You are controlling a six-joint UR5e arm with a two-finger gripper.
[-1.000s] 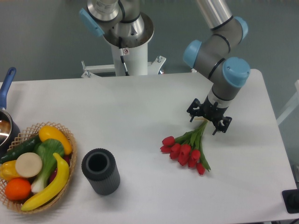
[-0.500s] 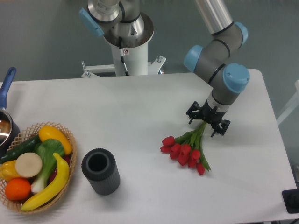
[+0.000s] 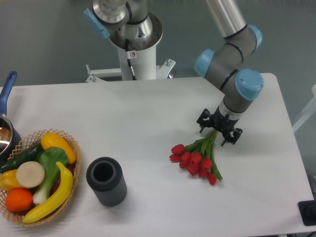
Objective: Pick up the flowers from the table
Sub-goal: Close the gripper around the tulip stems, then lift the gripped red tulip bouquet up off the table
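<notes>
Tulips (image 3: 195,159), a bunch of red buds on green stems, lay flat on the white table (image 3: 148,113), right of centre, buds pointing toward the near-left. The gripper (image 3: 218,130) stood low over the stem ends, its black fingers spread either side of them, not clamped. A dark ribbed cylinder (image 3: 106,180) stood near a wicker basket of fruit and vegetables (image 3: 37,175) at the left

claw (image 3: 219,130) shifted slightly down, nearer flower stems (image 3: 210,140)
</notes>
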